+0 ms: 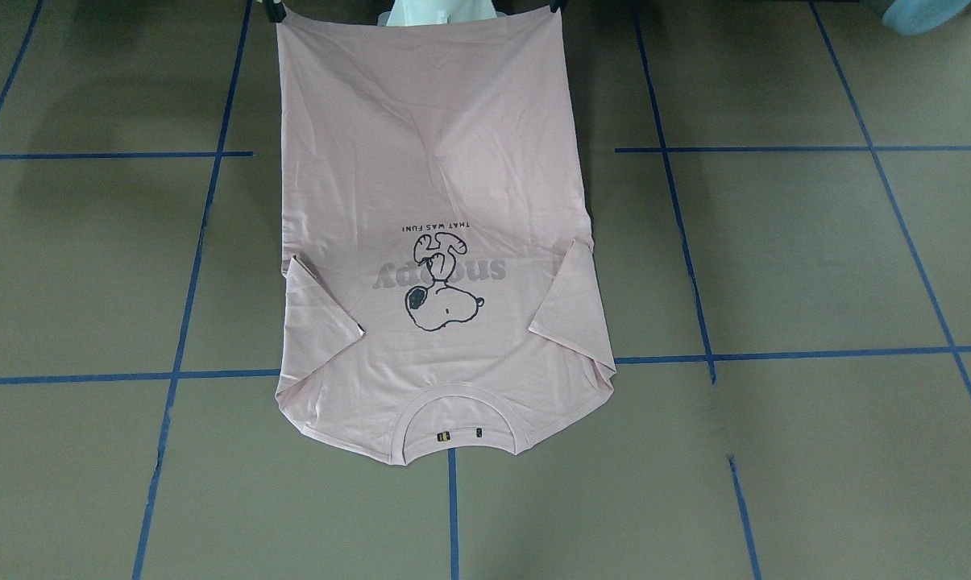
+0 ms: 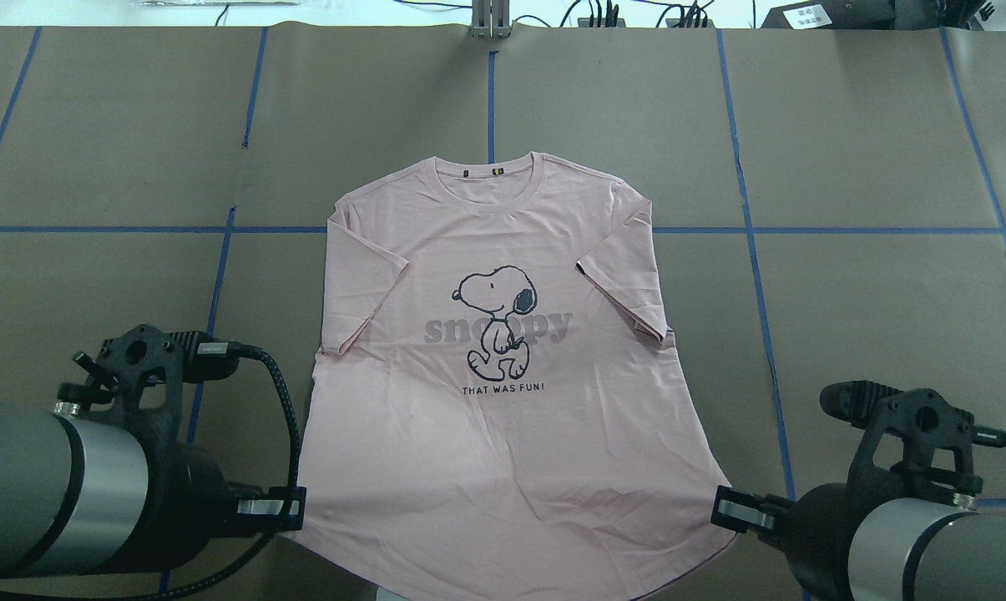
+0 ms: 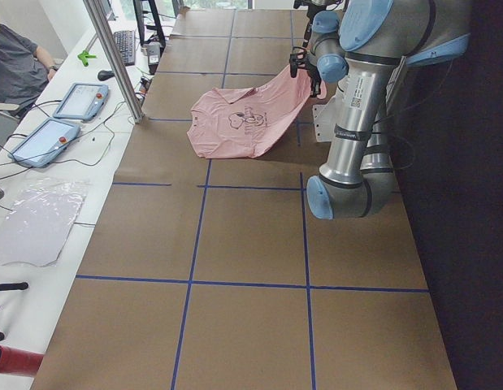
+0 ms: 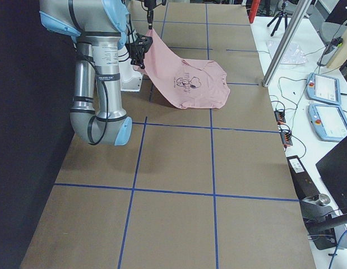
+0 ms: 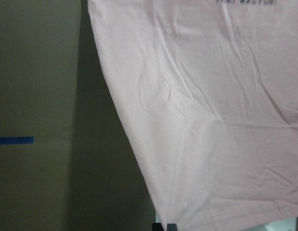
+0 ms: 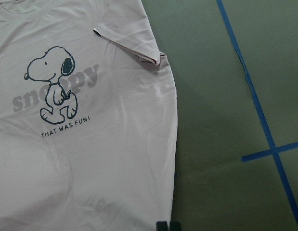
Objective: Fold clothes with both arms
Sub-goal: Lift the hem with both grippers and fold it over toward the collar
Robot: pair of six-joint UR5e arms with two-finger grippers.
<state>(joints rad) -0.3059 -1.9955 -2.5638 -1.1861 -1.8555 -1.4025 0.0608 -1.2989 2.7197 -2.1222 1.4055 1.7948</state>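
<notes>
both grippers are clamped on the hem (image 1: 332,24) of the pale pink t-shirt (image 2: 503,451). my left gripper (image 2: 295,507) pinches one bottom corner, my right gripper (image 2: 722,507) the other. the hem hangs above the table (image 2: 845,292), stretched between them, so the cloth slopes down to the collar (image 2: 492,177), which lies flat on the brown surface with its blue tape lines (image 2: 803,229). the print faces up, showing a cartoon dog (image 2: 496,321) over grey lettering. both short sleeves lie folded inward over the front.

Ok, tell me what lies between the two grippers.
Only the T-shirt, its hem stretched from left gripper to right gripper, each holding a bottom corner; the overhead view shows it.
</notes>
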